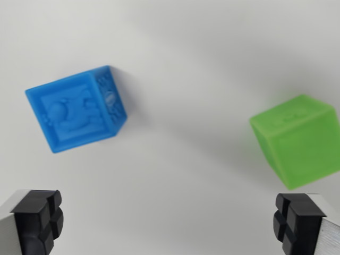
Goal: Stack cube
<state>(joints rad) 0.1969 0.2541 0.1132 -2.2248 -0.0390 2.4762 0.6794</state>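
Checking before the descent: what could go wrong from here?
1. Neither cube sits between the open gripper fingers; closing now would likely grab nothing.
2. The blue cube is rotated relative to the fingers, so a grasp could catch corners and twist it.
3. The green cube lies near the wrist view's right finger; descending might bump it.

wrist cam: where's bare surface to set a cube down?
Widest free patch: the white surface between the blue cube and green cube, running down to the open claw. Also bare along the top above both cubes. Tightest spot is at the view's right edge, by the green cube.
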